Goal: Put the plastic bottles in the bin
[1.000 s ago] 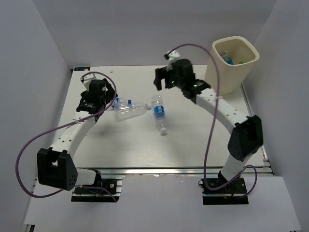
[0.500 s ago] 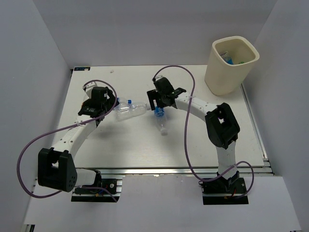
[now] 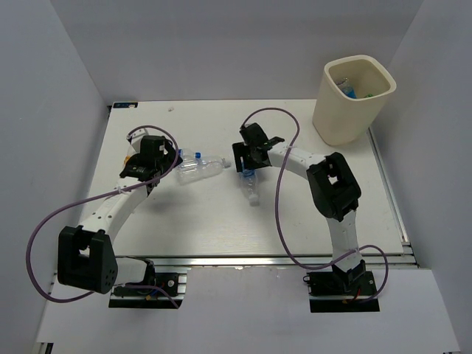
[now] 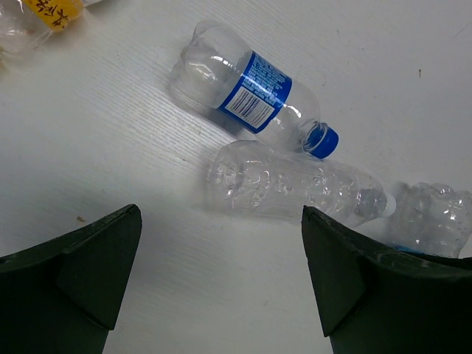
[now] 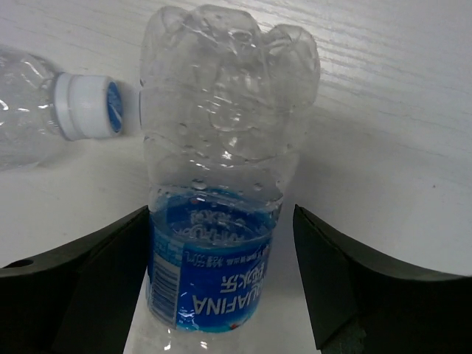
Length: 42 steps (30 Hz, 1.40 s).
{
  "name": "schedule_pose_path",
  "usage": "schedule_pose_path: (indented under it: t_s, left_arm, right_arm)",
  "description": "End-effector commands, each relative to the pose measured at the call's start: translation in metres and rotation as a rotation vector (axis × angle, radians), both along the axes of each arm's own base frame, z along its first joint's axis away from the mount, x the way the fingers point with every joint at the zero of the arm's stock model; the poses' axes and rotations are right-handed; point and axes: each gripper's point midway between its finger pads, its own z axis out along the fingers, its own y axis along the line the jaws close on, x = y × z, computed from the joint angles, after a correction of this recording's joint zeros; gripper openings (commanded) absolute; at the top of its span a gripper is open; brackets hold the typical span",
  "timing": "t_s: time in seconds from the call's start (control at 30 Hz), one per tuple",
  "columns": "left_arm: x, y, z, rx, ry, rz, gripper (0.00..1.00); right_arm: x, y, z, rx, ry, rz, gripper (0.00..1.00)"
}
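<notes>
The cream bin [image 3: 354, 103] stands at the table's far right with bottles inside. A clear bottle with a blue Aquafina label [image 5: 214, 221] lies mid-table [image 3: 251, 184]. My right gripper [image 5: 221, 214] is open and low over it [image 3: 247, 156], one finger on each side of the label, the left finger close against it. A bare clear bottle with a white cap [image 4: 295, 184] and a blue-labelled, blue-capped bottle [image 4: 251, 96] lie side by side [image 3: 198, 167]. My left gripper [image 4: 221, 273] is open and empty just short of them [image 3: 156, 158].
A crumpled bottle with a yellow label [image 4: 44, 15] lies at the far left behind my left gripper. The bare bottle's white cap [image 5: 85, 107] points at the Aquafina bottle's base. White walls close the table on the left, back and right.
My right arm has come almost straight down, and now straddles the Aquafina bottle. My left gripper has barely moved.
</notes>
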Motion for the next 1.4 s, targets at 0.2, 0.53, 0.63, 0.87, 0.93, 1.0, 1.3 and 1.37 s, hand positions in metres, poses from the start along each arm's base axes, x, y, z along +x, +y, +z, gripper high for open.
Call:
schedule_pose_path:
  t_s: [0.2, 0.53, 0.63, 0.87, 0.93, 1.0, 1.3, 1.37]
  left_arm:
    - [-0.006, 0.005, 0.004, -0.012, -0.016, 0.031, 0.98]
    - [-0.003, 0.004, -0.002, -0.006, -0.001, 0.025, 0.98]
    - [-0.003, 0.004, -0.005, -0.007, 0.006, 0.031, 0.98]
    - [-0.002, 0.004, -0.015, -0.005, 0.042, 0.037, 0.98]
    - [-0.001, 0.003, -0.017, -0.003, 0.054, 0.035, 0.98]
    - [-0.001, 0.003, -0.018, -0.002, 0.060, 0.036, 0.98]
    - [0.001, 0.003, -0.023, 0.005, 0.075, 0.031, 0.98]
    - [0.001, 0.003, -0.023, 0.007, 0.076, 0.027, 0.98]
  right_arm:
    - [0.025, -0.014, 0.022, 0.039, -0.039, -0.050, 0.39]
    - [0.126, -0.125, 0.263, 0.080, -0.631, -0.176, 0.33]
    - [0.150, -0.186, 0.341, 0.010, -0.894, -0.292, 0.33]
    - [0.183, -0.328, 0.427, -0.221, -1.222, -0.646, 0.38]
    - [0.195, -0.348, 0.427, -0.269, -1.246, -0.691, 0.40]
    - [0.203, -0.369, 0.424, -0.291, -1.232, -0.720, 0.46]
    - [0.215, -0.379, 0.393, -0.242, -1.167, -0.692, 0.89]
    - [0.215, -0.375, 0.395, -0.230, -1.164, -0.668, 0.89]
